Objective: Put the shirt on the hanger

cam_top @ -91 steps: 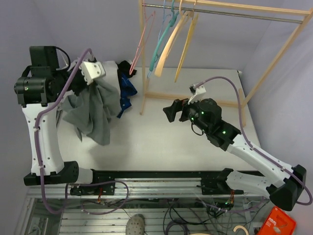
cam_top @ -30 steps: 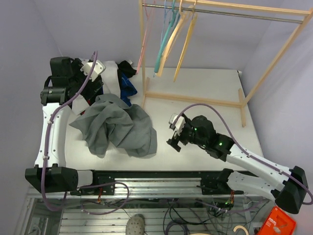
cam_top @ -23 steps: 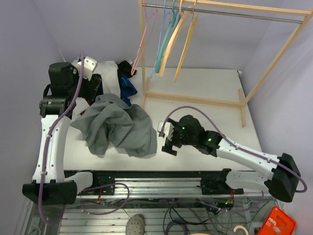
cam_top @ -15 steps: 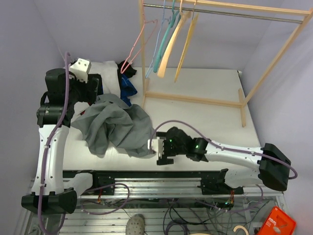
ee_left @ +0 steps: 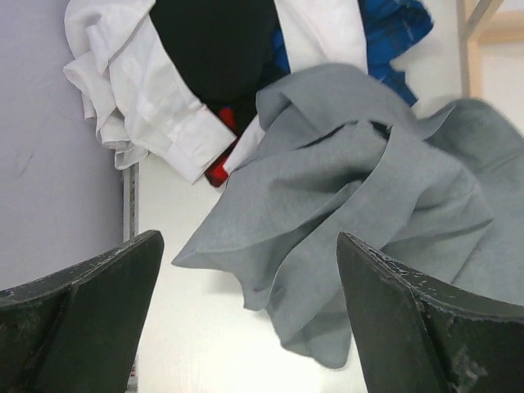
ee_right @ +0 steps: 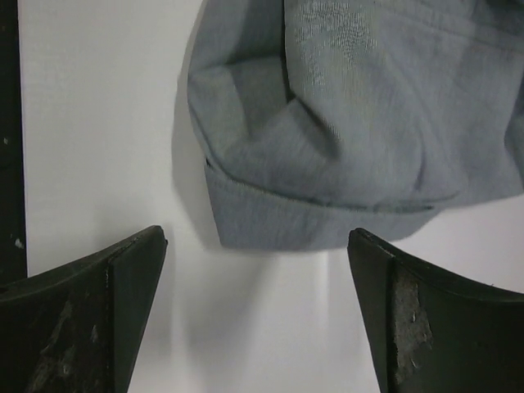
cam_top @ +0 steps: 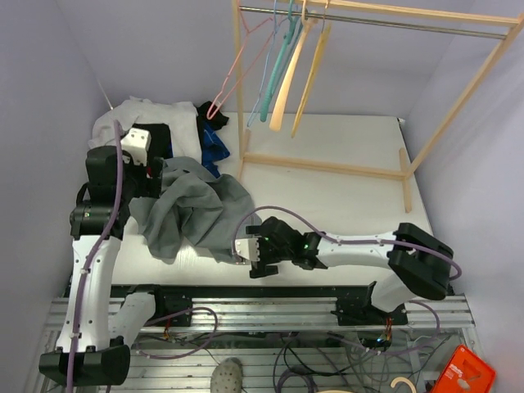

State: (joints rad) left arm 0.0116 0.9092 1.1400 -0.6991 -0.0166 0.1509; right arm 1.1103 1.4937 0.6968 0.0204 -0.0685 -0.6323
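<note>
The grey shirt (cam_top: 201,213) lies crumpled on the left half of the table, held by neither gripper. My left gripper (cam_top: 154,178) hovers open above its left edge; in the left wrist view a loose fold of the shirt (ee_left: 352,180) shows between the spread jaws of the left gripper (ee_left: 250,237). My right gripper (cam_top: 255,259) is low at the shirt's near right corner, open. In the right wrist view the shirt's hem (ee_right: 327,213) lies just ahead of the right gripper (ee_right: 256,235), apart from both fingers. The yellow hanger (cam_top: 309,78) hangs on the rack's rail at the back.
A white garment (cam_top: 123,115), a black one (ee_left: 213,49) and a dark blue one (cam_top: 214,147) are piled behind the shirt. The wooden rack (cam_top: 241,123) also carries pink (cam_top: 237,70), teal (cam_top: 274,70) and cream (cam_top: 286,82) hangers. The table's front edge (cam_top: 270,288) runs close to my right gripper.
Three seconds ago my left gripper held the shirt up; it now lies on the table. My right arm has swept left and down to the shirt's near corner. My left arm has pulled back.
</note>
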